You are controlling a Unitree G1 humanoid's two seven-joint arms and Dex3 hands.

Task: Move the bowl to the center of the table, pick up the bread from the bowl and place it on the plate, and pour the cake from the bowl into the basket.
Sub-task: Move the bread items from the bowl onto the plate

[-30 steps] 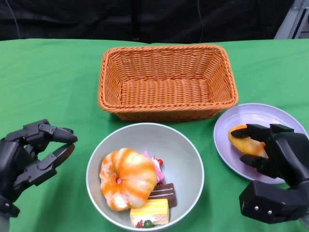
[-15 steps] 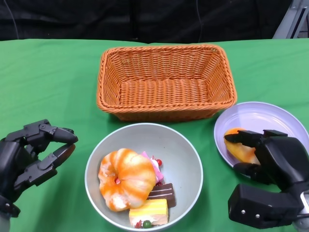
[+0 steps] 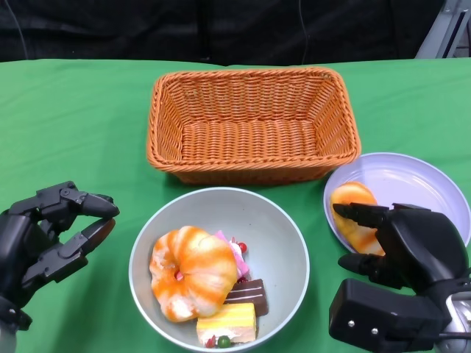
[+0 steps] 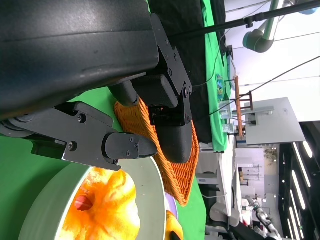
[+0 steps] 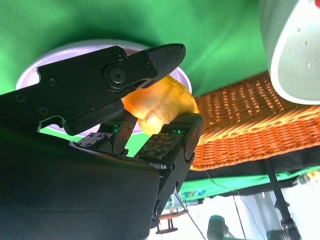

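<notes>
The green table (image 3: 73, 125) carries the wicker basket (image 3: 254, 121) at the far middle, with nothing in it, and just in front of it the grey bowl (image 3: 283, 243), already sitting about central. To the right of the bowl lies the lilac plate (image 3: 419, 180).

Over the last second the right hand (image 3: 401, 254) has slid toward the bowl along the plate's near edge, and the small orange bread (image 3: 349, 198) has come with it, from mid-plate to the plate's left part. Its fingers (image 5: 150, 62) are curled round the bread from both sides; whether they pinch it or only cage it I cannot tell from here. I judge this piece is as good as placed: it rests over the plate, and the hand has only to let go and draw back.

The left hand (image 3: 44, 235) has not stirred; it hangs at the bowl's left, apart from the rim, fingers half curled with a gap between them and nothing in them.

In the bowl a large orange-and-white swirled bun (image 3: 193, 271) fills the left side, touching the cake pieces (image 3: 239, 305) heaped at the near right: a yellow slice, a chocolate slab, something pink with red berries. If that bun also counts as bread, it must come out before pouring. The basket's near wall stands between bowl and landing place, so the bowl must rise over it.
</notes>
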